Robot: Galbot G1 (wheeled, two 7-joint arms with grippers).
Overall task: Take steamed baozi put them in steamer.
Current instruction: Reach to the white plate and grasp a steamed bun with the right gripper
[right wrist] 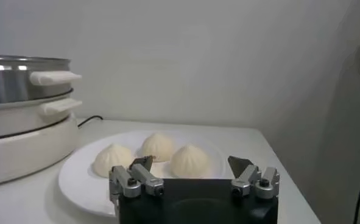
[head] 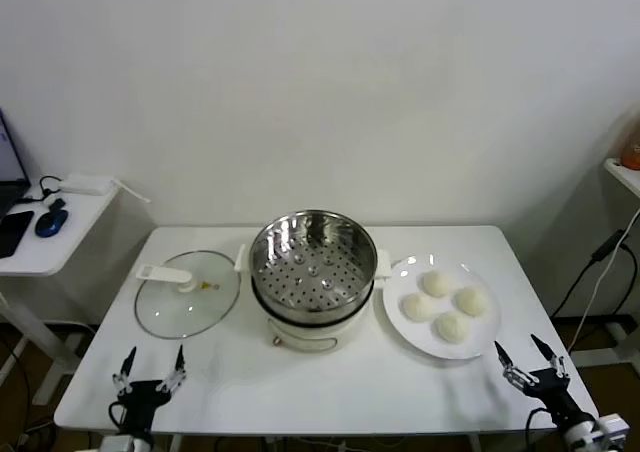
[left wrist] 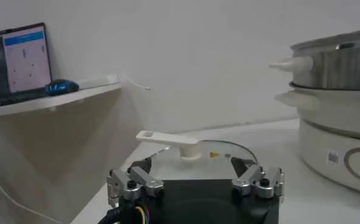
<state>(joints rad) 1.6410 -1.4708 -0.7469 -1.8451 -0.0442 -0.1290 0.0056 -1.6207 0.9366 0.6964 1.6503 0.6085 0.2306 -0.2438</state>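
A glass lid point(head: 187, 294) with a white handle point(head: 165, 273) lies flat on the white table point(head: 330, 382). A round white plate point(head: 400, 317) sits toward the right. A side desk point(head: 45, 247) holds a blue mouse point(head: 50, 222).

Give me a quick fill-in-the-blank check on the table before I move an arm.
1. The plate holds ____ steamed baozi.
2. The steamer has its perforated tray bare, and the glass lid lies on the table on the steamer's ____ side.
3. The right gripper hangs near the table's front edge with its fingers ____, like the left gripper.

Missing words: four; left; open
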